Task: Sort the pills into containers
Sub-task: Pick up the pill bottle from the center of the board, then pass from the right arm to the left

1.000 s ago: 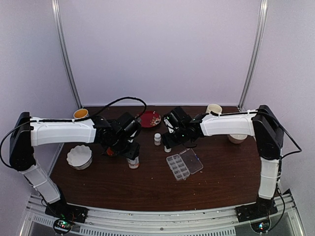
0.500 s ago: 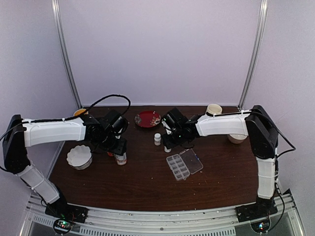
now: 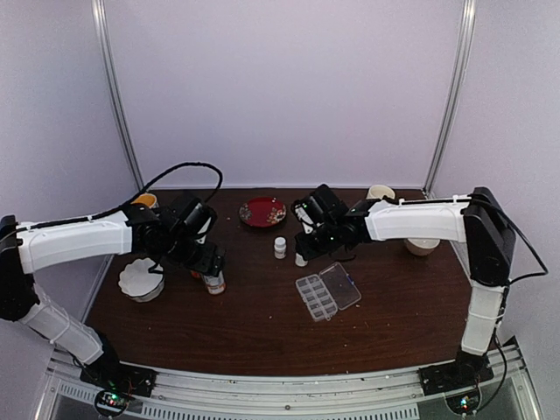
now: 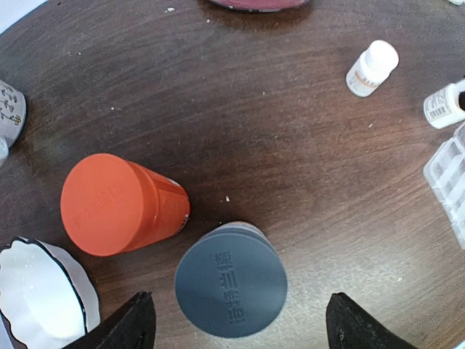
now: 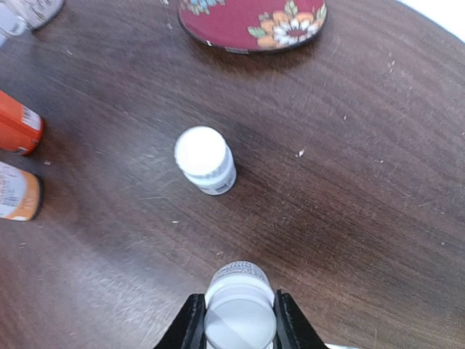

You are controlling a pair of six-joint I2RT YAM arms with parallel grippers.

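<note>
Although the pills are proving too small to make out in any view, the organizer box (image 3: pixel 317 298) is lying open on the table (image 3: pixel 262 337), near the right gripper (image 5: pixel 238 323) and on the side of it toward the arms' bases. Its clear lid (image 3: pixel 342 285) is folded out flat beside the cells. Whether those cells are holding anything cannot be told from above, and the left wrist camera is catching only a cut-off corner of the box at the frame edge. The right gripper is pinching a small white bottle (image 5: pixel 239 302) by its sides, with a finger pressing on each flank. The bottle's base is pointing away from the wrist camera, and it is hard to say whether its top is capped or bare. A capped white bottle (image 5: pixel 205 160) is standing apart, just beyond it. The left gripper (image 4: pixel 238 309) is hanging with its fingers (image 4: pixel 134 323) spread wide on either side of a grey-capped bottle (image 4: pixel 231 283), touching neither side. An orange-capped bottle (image 4: pixel 109 203) is standing just beside that one. A white scalloped bowl (image 4: pixel 36 298) is being cut off at the corner, and a red plate (image 5: pixel 251 18) is sitting farther back, partly out of frame.
</note>
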